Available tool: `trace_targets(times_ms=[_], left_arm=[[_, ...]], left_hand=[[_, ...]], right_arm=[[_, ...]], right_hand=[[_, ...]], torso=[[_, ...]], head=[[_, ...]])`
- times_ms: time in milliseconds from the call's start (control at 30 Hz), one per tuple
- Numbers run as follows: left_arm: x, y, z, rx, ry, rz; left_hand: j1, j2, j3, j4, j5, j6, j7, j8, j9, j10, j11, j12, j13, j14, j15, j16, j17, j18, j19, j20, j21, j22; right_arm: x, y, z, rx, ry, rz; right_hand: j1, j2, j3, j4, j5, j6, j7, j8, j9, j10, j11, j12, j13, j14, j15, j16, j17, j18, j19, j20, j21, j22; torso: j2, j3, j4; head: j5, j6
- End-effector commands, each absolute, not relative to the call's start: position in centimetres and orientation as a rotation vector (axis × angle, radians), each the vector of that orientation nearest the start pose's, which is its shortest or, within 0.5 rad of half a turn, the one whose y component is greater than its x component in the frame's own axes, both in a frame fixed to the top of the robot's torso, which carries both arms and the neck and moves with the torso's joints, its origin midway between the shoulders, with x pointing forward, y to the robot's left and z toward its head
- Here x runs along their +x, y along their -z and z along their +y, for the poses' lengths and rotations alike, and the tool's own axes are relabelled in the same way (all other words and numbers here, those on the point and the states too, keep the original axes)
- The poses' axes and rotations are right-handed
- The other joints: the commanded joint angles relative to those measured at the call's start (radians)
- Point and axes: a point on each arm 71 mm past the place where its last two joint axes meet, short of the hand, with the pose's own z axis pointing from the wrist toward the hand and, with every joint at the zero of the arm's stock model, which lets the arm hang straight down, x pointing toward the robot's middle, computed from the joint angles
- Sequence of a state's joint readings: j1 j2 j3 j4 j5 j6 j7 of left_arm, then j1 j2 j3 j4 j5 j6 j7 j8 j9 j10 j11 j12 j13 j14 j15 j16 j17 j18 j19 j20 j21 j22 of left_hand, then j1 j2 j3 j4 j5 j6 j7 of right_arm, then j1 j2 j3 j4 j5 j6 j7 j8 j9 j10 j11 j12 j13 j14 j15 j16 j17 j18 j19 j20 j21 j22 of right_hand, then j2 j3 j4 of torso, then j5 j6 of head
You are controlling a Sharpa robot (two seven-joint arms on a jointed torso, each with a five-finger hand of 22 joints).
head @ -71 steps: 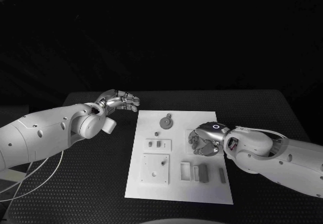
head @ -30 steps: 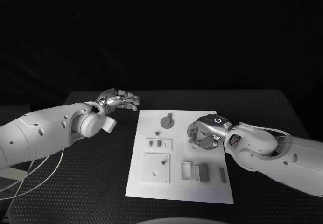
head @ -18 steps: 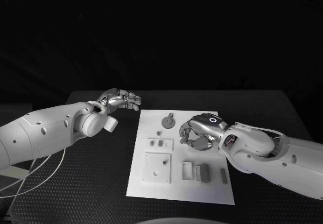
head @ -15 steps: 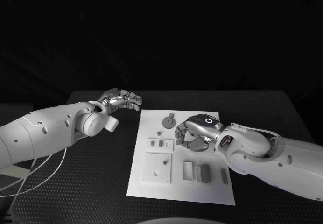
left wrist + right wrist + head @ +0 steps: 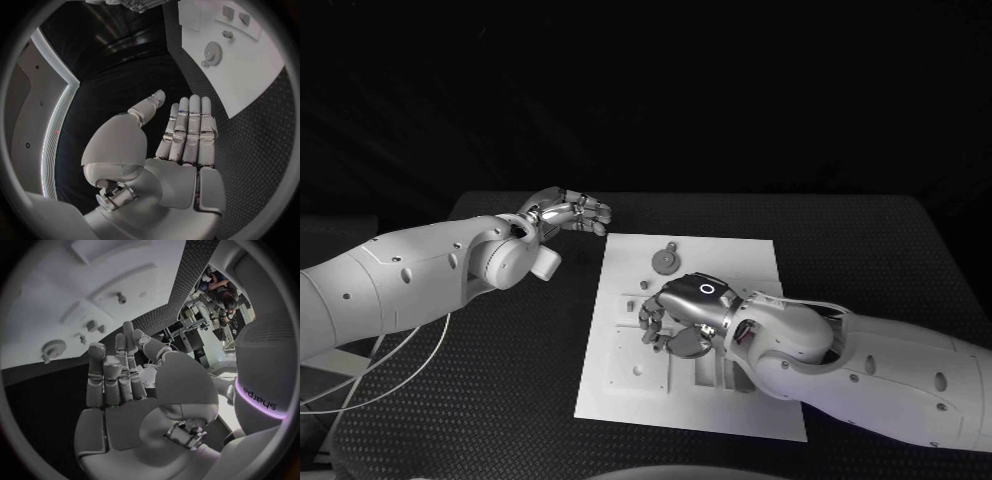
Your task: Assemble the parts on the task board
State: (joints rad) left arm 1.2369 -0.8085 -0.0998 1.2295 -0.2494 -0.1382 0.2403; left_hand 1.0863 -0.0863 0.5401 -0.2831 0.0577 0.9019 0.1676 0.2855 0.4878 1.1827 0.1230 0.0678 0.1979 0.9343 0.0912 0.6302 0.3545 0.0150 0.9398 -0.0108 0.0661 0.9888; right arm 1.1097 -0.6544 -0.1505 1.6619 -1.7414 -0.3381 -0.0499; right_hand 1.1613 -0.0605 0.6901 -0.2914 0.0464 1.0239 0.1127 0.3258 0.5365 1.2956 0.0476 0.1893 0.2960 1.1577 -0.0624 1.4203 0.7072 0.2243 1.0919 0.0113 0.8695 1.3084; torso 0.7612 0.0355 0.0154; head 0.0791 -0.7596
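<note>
The white task board point(image 5: 740, 260) lies in the middle of the black table. My right hand point(image 5: 678, 316) hovers over the board's left middle with its fingers curled. In the right wrist view the fingers point(image 5: 112, 375) point at the board point(image 5: 37, 300), with the thumb folded across. A grey gear point(image 5: 666, 260) lies flat near the board's far edge, with a small peg point(image 5: 643, 284) in front of it. A square white plate point(image 5: 632, 365) sits at the near left. My left hand point(image 5: 568, 212) stays off the board's far left corner, fingers straight and holding nothing point(image 5: 187, 135).
My right forearm point(image 5: 862, 365) crosses the board's near right part and hides the slotted pieces there. The left wrist view has the board point(image 5: 250, 85) with the flat gear point(image 5: 214, 50). Bare black table point(image 5: 488, 400) lies to the left and right of the board.
My right hand has moved from the board's right middle leftward and nearer, to its left middle. The left hand has stayed put.
</note>
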Motion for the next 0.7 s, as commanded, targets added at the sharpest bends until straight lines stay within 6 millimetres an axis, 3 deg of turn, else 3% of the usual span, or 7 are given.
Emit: trace_targets(times_ms=[33,400,700], left_arm=[[53.2,20.3,27.1,-0.928,1.284,1.639],[53.1,20.3,27.0,-0.927,1.287,1.643],[53.1,20.3,26.9,-0.926,1.290,1.644]], left_hand=[[0.002,0.007,-0.006,0.000,-0.001,-0.006,0.001,0.007,-0.001,0.002,0.000,0.002,-0.001,0.001,0.006,-0.005,0.001,0.014,-0.001,0.008,0.002,-0.001],[0.002,0.007,-0.006,0.000,-0.001,-0.006,0.001,0.007,-0.001,0.003,0.000,0.002,-0.001,0.001,0.006,-0.006,0.002,0.014,-0.001,0.009,0.001,-0.002],[0.002,0.007,-0.007,0.000,-0.001,-0.006,0.001,0.007,-0.002,0.003,0.000,0.002,-0.002,0.000,0.006,-0.008,0.004,0.014,-0.001,0.009,0.001,-0.003]], right_arm=[[38.6,24.6,-5.8,-0.687,-0.935,1.620],[37.8,26.8,-4.4,-0.742,-0.931,1.660],[37.5,27.4,-3.9,-0.757,-0.924,1.662]], right_hand=[[0.011,0.013,0.007,0.001,0.003,0.003,0.001,0.004,0.014,0.008,-0.006,0.004,0.000,0.000,-0.005,-0.001,0.001,0.037,0.000,-0.007,0.003,0.016],[0.012,0.014,0.007,0.000,0.003,0.002,0.001,0.004,0.015,0.007,-0.006,0.004,0.001,0.001,-0.005,-0.001,0.001,0.037,0.000,-0.007,0.003,0.016],[0.012,0.014,0.007,0.000,0.003,0.002,0.001,0.004,0.015,0.006,-0.006,0.004,0.002,0.001,-0.005,-0.001,0.002,0.037,0.001,-0.008,0.004,0.016]], torso=[[0.000,0.0003,0.0014],[0.000,0.0011,-0.0004],[0.001,0.0023,0.0008]], head=[[0.003,-0.003],[0.006,-0.010],[0.012,-0.019]])
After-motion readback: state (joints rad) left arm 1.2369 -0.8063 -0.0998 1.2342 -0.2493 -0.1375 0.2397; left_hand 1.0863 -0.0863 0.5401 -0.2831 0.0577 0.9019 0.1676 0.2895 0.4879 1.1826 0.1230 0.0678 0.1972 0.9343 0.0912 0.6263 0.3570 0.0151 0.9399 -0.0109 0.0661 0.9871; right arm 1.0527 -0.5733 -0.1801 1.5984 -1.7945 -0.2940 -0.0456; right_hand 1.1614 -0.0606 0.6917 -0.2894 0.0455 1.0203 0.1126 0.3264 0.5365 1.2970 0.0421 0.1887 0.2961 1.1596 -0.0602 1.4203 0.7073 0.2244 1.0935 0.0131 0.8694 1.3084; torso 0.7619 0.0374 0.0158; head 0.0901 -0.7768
